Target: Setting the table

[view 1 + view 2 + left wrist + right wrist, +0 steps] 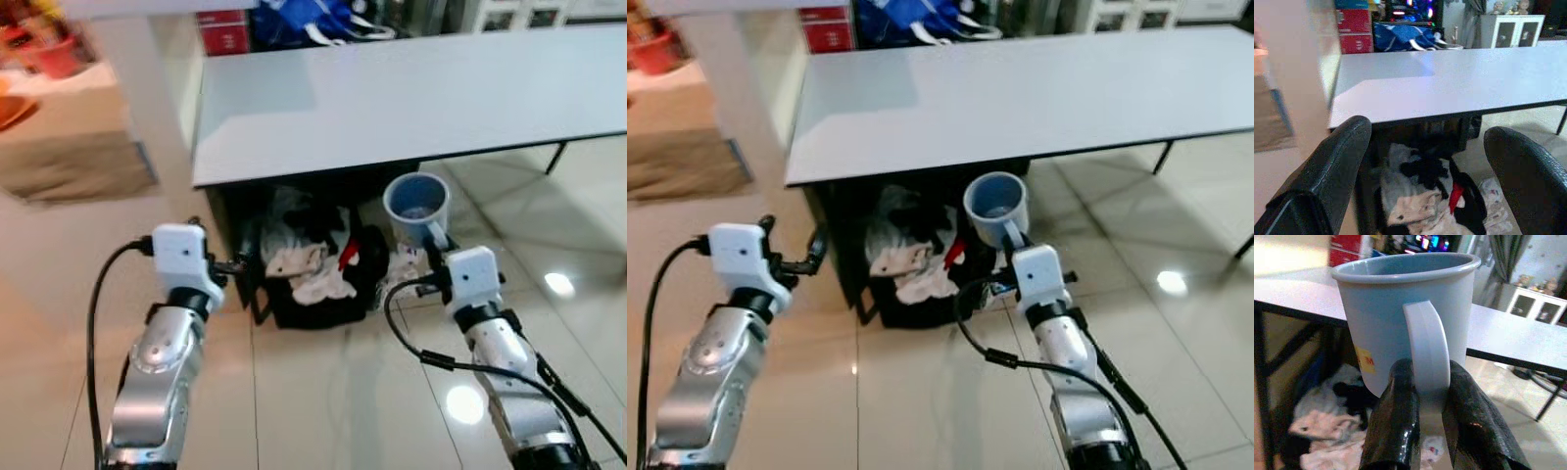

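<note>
Right wrist view puts the right end effector clamped on the handle of a pale blue mug, one black finger on each side of the handle, the mug upright with its mouth up and a small yellow label low on its wall. From the head cameras the mug hangs in the air just in front of the near edge of the white tabletop, not resting on it, above the tiled floor. Below the tabletop sits a black basket heaped with crumpled clothes, white, dark and a bit of red. The left end effector is raised at the robot's left, near the tabletop's near left corner; its two fingers stand wide apart with nothing between them. Beyond the tabletop lie a blue bag, red boxes and a white cabinet.
</note>
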Robot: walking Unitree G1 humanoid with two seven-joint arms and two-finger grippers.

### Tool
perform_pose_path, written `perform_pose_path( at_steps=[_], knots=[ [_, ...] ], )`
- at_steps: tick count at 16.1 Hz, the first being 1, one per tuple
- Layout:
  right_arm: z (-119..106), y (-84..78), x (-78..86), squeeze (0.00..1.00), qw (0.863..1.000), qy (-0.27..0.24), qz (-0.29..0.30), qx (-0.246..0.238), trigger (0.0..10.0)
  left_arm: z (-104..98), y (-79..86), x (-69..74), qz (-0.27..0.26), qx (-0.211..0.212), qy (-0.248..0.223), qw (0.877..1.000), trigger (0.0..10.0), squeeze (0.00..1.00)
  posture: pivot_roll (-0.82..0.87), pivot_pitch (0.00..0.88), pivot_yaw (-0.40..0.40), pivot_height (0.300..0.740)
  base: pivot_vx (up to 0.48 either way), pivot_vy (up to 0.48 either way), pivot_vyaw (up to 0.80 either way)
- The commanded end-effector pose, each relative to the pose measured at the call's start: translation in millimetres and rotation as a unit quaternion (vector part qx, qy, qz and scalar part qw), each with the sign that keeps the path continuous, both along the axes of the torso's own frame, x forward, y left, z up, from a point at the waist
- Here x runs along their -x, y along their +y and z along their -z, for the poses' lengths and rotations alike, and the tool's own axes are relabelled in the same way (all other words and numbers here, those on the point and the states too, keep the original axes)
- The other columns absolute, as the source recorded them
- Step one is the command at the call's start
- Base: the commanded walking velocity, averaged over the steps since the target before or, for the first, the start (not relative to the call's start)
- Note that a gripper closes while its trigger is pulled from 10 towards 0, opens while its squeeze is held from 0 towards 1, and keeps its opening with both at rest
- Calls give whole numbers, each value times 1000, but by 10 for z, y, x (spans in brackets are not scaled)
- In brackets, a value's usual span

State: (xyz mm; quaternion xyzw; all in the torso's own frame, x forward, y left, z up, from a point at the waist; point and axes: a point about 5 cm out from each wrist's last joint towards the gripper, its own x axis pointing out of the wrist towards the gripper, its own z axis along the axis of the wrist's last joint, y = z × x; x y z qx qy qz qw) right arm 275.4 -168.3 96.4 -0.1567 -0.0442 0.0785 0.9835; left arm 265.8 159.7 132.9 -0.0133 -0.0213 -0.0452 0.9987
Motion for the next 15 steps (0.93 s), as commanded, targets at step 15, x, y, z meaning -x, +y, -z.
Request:
perform_pose_path(
  at_steps=[15],
  knots=[
    [-174, -53, -65, 0, 998, -53, 17, 3, 0, -38, -93, -153, 0, -39, -7, 999, 10000, 0, -81, 0, 61, 740, 369, 0, 0]
  ],
)
